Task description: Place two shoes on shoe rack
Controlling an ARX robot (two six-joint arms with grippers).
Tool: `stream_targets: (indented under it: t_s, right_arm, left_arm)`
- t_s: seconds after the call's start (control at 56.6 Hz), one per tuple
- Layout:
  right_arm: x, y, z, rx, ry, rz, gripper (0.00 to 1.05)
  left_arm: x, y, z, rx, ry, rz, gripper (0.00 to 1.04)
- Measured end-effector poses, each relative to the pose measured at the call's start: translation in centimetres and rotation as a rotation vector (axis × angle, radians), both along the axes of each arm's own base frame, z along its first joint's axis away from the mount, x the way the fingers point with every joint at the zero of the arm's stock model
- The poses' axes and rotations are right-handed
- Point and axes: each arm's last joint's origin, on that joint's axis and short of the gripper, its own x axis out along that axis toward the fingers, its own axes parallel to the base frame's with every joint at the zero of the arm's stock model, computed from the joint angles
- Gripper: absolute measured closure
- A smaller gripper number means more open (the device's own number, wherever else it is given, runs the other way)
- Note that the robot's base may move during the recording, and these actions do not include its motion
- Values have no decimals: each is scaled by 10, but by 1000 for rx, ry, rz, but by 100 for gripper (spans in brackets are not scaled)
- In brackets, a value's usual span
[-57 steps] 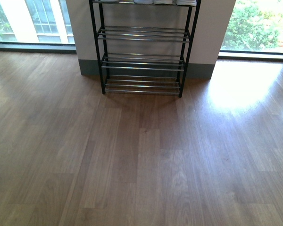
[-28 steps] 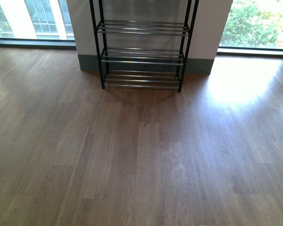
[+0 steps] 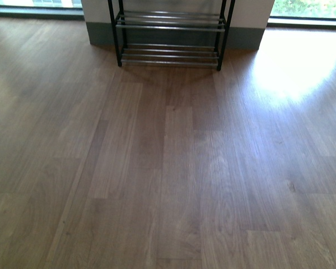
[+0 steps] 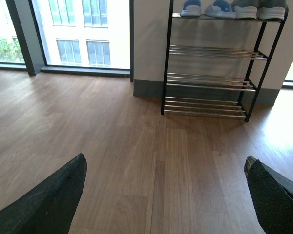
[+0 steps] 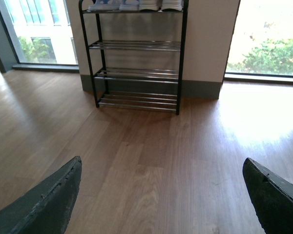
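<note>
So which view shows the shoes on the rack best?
The left wrist view: blue slides and grey sneakers sit on the rack's top tier. The right wrist view crops them at the frame edge; the front view shows only the lower tiers.

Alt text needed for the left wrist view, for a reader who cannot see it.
A black-framed shoe rack stands against a wall across bare wood floor, with pale blue slides and grey sneakers on its top tier. The left gripper is open and empty.
</note>
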Motion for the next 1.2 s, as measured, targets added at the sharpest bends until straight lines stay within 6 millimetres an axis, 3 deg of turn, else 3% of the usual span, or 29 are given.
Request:
stream_targets:
  t_s: [1.201]
  right_arm:
    - [0,0,0,0,0,0,9]
  left_arm:
    - [0,0,0,0,0,0,9]
